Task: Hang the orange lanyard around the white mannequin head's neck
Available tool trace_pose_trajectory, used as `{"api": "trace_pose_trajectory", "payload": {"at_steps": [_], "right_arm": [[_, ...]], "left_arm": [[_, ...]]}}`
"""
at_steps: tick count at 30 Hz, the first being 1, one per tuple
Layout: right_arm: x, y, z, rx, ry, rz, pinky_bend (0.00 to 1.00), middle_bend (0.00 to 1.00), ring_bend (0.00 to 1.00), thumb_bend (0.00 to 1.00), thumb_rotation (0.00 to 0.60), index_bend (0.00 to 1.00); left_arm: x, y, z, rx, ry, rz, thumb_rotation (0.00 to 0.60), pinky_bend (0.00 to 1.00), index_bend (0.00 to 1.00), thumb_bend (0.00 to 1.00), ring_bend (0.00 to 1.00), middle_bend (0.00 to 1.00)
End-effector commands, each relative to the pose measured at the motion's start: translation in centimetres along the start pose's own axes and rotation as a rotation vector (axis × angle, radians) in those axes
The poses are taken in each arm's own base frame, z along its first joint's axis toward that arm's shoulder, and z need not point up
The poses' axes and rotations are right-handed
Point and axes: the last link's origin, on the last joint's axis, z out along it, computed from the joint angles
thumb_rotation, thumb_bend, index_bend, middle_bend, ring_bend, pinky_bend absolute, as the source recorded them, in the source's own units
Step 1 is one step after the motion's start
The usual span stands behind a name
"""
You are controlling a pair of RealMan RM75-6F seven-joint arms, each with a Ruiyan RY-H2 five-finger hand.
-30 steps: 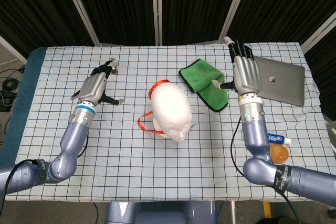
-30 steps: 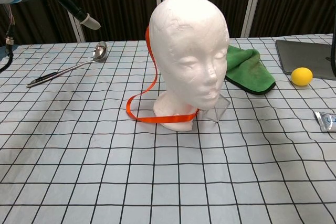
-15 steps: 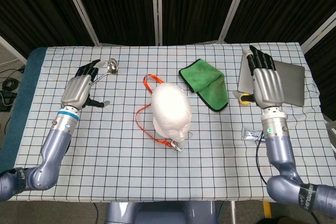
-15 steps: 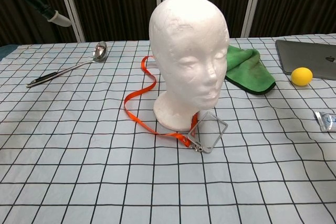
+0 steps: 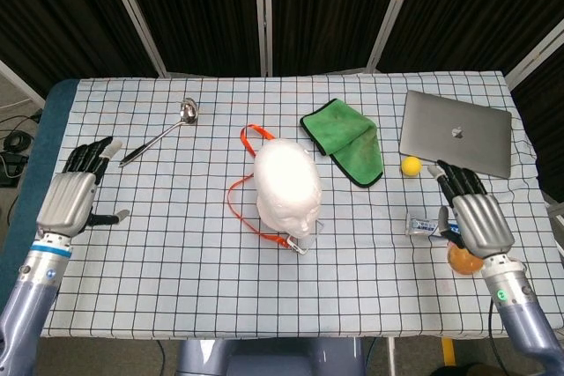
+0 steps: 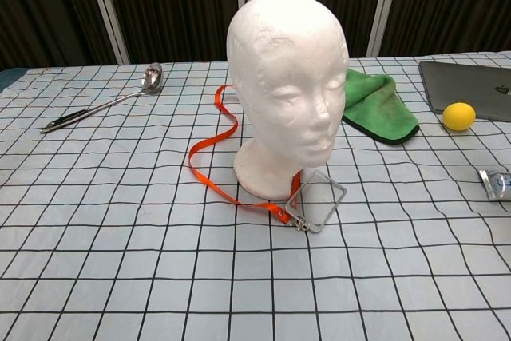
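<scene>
Orange lanyard [image 6: 214, 167] looped round mannequin head [image 6: 286, 85] base, placement judged complete. Left hand [image 5: 72, 198], right hand [image 5: 472, 217] flank it, well apart, fingers spread, empty. Next: none beyond parking.

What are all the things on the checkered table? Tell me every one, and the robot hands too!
mannequin head: one, white, upright mid-table
lanyard: one, orange, looped around the head's base, lying on the cloth
badge holder: one, clear, on the lanyard's end, in front of the head
ladle: one, silver, far left
cloth: one, green, right of the head
laptop: one, grey, closed, far right
ball: one, yellow, beside the laptop
tube: one, white, near right
orange ball: one, partly hidden under the right hand
left hand: open, left edge
right hand: open, right edge
</scene>
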Motion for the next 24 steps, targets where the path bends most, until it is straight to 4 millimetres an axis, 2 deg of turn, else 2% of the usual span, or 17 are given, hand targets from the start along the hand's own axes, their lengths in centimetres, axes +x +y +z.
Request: {"api": "trace_pose_trajectory", "payload": {"at_steps": [1,5,11,20,24], "right_arm": [[-3.1,1.8,-3.6,0.057,-0.161,-0.024,0.0,0.0,0.0,0.87,0.6,0.07],[-4.8,1.7,-4.3,0.145,-0.225,-0.05,0.0,0.01,0.0,0.93,0.6,0.08],[-6.8,0.1,-3.5,0.248,-0.271,-0.055,0.0,0.02,0.0,0.96,0.6,0.08],[-10.8,-4.7,0.4,0.435,-0.307,-0.16,0.0,0.01,0.0,0.96,0.6,0.04],[-11.6,-6.4,2.3,0.473,-0.281,-0.217,0.0,0.02,0.0,0.96,0.6,0.03]], "left_arm": [[-0.5,-0.9,-2.8,0.006,0.003,0.005,0.6,0.0,0.0,0.0,0.0,0.0],[-1.1,-1.4,-4.6,0.012,-0.004,0.02,0.6,0.0,0.0,0.0,0.0,0.0],[-1.7,-1.8,-6.3,0.03,0.0,0.051,0.6,0.0,0.0,0.0,0.0,0.0],[-2.9,-2.2,-6.8,0.049,0.0,0.067,0.6,0.0,0.0,0.0,0.0,0.0],[-3.0,-2.3,-6.7,0.056,-0.003,0.071,0.6,0.0,0.0,0.0,0.0,0.0]]}}
